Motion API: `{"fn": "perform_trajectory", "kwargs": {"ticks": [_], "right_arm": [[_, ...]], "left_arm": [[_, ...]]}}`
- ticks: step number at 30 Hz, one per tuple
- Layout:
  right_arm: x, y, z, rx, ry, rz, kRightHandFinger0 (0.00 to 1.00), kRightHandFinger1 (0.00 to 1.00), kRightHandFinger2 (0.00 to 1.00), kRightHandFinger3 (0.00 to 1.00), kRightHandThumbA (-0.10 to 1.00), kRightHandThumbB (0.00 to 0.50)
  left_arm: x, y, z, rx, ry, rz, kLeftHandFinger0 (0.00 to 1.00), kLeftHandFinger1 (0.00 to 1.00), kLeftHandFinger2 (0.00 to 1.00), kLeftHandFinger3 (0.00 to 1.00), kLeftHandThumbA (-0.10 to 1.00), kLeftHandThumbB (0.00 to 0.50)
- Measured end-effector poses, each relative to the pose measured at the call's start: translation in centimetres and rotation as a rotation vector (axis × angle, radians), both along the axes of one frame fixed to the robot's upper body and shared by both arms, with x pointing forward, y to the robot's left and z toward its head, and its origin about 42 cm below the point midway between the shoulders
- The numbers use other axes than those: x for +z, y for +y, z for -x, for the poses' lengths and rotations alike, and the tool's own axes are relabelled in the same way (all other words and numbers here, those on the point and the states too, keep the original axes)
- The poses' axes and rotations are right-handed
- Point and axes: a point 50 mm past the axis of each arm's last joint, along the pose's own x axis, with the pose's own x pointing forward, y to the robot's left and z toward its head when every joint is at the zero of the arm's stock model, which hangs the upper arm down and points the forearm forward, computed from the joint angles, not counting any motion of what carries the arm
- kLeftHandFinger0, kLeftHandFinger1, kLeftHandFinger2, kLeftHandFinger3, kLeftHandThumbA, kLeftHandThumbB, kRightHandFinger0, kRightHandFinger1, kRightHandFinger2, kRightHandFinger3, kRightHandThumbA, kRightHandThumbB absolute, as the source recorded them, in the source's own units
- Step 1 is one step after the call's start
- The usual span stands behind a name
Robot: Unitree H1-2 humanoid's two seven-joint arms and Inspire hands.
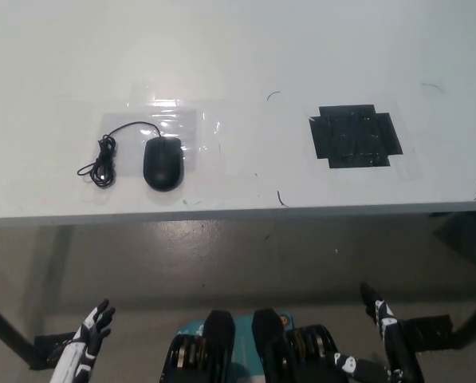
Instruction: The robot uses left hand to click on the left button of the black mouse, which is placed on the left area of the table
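Fingers apart on left hand point(90, 331), seemingly also right hand point(381, 313), both below table point(301, 64).

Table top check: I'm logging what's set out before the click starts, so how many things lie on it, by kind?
Black mouse with its coiled cable: 1
Black tape patch: 1
Clear film sheet under the mouse: 1
Total: 3
Both hands, the white left hand and the black right hand, are below the table edge, not on it.
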Motion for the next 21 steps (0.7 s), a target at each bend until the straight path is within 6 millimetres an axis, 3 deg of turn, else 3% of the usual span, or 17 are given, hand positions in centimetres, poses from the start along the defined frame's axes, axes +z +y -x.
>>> {"fn": "perform_trajectory", "kwargs": {"ticks": [3,5,8,10,13,14,15,16,17,18,19,20,21], "right_arm": [[0.2,0.0,-0.3,-0.003,-0.01,0.002,1.0,1.0,1.0,1.0,1.0,0.402],[0.2,0.0,-0.3,-0.006,-0.014,0.002,1.0,1.0,1.0,1.0,1.0,0.401],[0.2,0.0,-0.3,-0.007,-0.015,0.002,1.0,1.0,1.0,1.0,1.0,0.415],[0.4,0.1,-0.5,-0.008,-0.021,0.001,1.0,1.0,1.0,1.0,1.0,0.417],[0.6,0.1,-0.8,-0.014,-0.03,0.002,1.0,1.0,1.0,1.0,1.0,0.416],[0.6,0.1,-0.8,-0.014,-0.03,0.002,1.0,1.0,1.0,1.0,1.0,0.424],[0.6,0.1,-0.9,-0.016,-0.034,0.002,1.0,1.0,1.0,1.0,1.0,0.429],[0.7,0.1,-1.0,-0.017,-0.037,0.002,1.0,1.0,1.0,1.0,1.0,0.43],[0.7,0.1,-1.0,-0.017,-0.037,0.001,1.0,1.0,1.0,1.0,1.0,0.436],[0.7,0.1,-1.0,-0.018,-0.038,0.001,1.0,1.0,1.0,1.0,1.0,0.428],[0.7,0.1,-1.0,-0.018,-0.038,0.001,1.0,1.0,1.0,1.0,1.0,0.427],[0.7,0.1,-1.0,-0.018,-0.04,0.0,1.0,1.0,1.0,1.0,1.0,0.429],[0.7,0.1,-1.0,-0.018,-0.042,0.0,1.0,1.0,1.0,1.0,1.0,0.428]], "left_arm": [[0.2,0.0,-0.2,-0.003,-0.012,0.0,1.0,1.0,1.0,1.0,1.0,0.37],[0.4,0.0,-0.2,-0.001,-0.02,0.0,1.0,1.0,1.0,1.0,1.0,0.318],[1.0,0.1,-0.4,0.001,-0.044,0.002,1.0,1.0,1.0,1.0,1.0,0.309],[3.3,0.6,-0.8,0.002,-0.129,-0.007,1.0,1.0,1.0,1.0,1.0,0.325],[6.6,1.8,-1.3,0.007,-0.24,-0.042,1.0,1.0,1.0,1.0,1.0,0.278],[6.6,1.8,-1.3,0.007,-0.24,-0.042,1.0,1.0,1.0,1.0,1.0,0.277],[8.6,2.6,-1.6,-0.003,-0.299,-0.064,1.0,1.0,1.0,1.0,1.0,0.306],[10.3,3.4,-1.9,-0.012,-0.345,-0.086,1.0,1.0,0.97,1.0,1.0,0.283],[11.7,4.0,-2.1,-0.021,-0.378,-0.105,1.0,0.94,0.89,1.0,1.0,0.279],[13.2,4.6,-2.4,-0.034,-0.411,-0.127,1.0,0.8,0.77,1.0,1.0,0.304],[14.9,5.2,-2.7,-0.051,-0.441,-0.151,1.0,0.76,0.74,1.0,1.0,0.312],[16.7,5.8,-3.1,-0.071,-0.476,-0.18,1.0,0.59,0.58,1.0,1.0,0.356],[19.3,6.8,-3.5,-0.087,-0.519,-0.222,0.98,0.48,0.49,1.0,1.0,0.385]]}}
